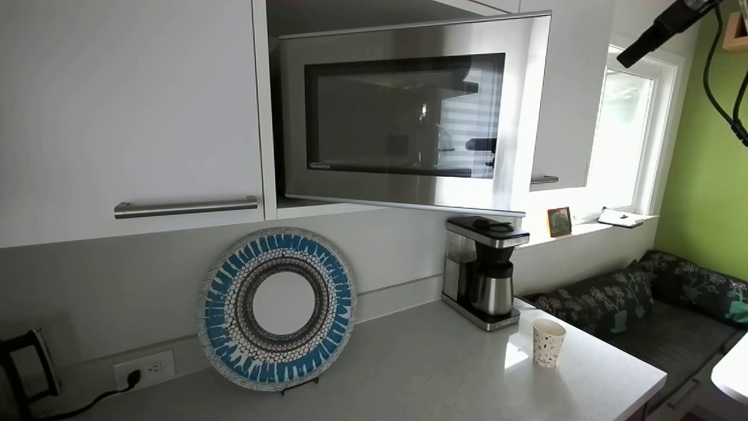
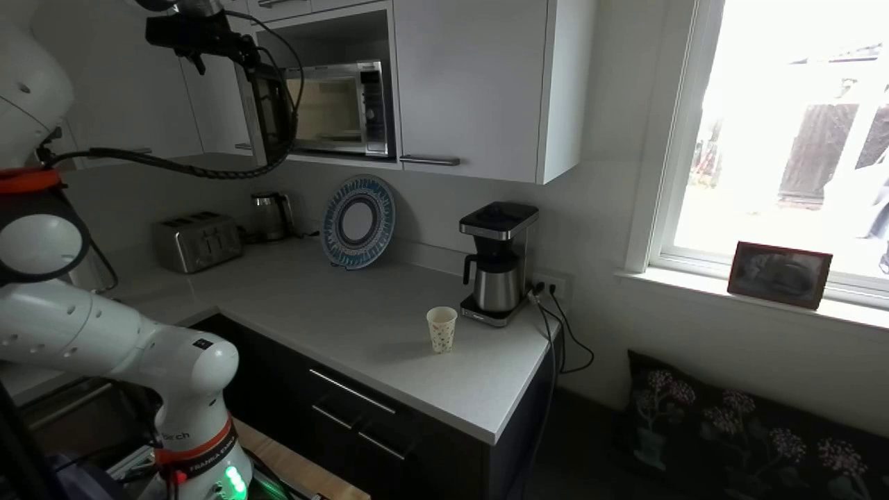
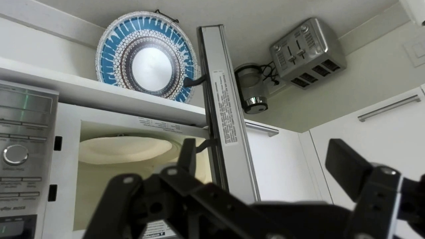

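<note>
white cupboards (image 1: 128, 105) line this kitchen, above a smooth, pale bench (image 1: 409, 368) lit by a bright window (image 2: 785, 104). the steel microwave (image 2: 362, 104) sits high, maybe to save room below. its door (image 1: 403, 114) stands swung out, fixed at one side. the painted round plate (image 1: 284, 303) is propped up, likely so people see it. the coffee maker (image 1: 494, 254) stands back from the front edge, probably so nobody knocks it. spread wide and holding nothing, the tool (image 3: 262, 149) is closest to the microwave's door, not touching it. one paper cup (image 1: 548, 344) stands upright.
</note>
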Robot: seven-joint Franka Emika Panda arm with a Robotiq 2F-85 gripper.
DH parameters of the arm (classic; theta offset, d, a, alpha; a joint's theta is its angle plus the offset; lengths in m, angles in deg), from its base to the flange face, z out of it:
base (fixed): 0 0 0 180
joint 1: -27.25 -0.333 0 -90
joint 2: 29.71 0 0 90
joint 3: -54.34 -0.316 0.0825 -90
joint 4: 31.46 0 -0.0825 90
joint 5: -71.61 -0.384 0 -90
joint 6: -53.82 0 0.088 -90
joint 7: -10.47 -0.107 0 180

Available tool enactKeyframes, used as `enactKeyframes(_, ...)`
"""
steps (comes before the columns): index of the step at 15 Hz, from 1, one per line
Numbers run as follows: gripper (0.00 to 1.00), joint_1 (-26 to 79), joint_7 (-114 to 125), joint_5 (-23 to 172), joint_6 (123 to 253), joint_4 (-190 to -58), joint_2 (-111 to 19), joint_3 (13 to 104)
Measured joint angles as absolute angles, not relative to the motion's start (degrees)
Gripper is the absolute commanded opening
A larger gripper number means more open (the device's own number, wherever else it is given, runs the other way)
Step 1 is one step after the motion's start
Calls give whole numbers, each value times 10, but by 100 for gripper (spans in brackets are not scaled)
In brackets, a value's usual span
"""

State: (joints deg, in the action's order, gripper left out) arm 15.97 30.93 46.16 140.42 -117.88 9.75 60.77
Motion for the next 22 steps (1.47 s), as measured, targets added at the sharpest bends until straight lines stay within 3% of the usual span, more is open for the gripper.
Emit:
enactKeyframes(6, 100, 159, 321, 472, 1472, -1186, 79, 564)
enactKeyframes(16, 98, 166, 309, 523, 1475, -1169, 80, 532)
enactKeyframes(17, 74, 169, 304, 542, 1475, -1164, 82, 519)
enactKeyframes(19, 68, 176, 291, 579, 1475, -1155, 86, 493)
enactKeyframes(22, 42, 180, 273, 613, 1486, -1152, 90, 466)
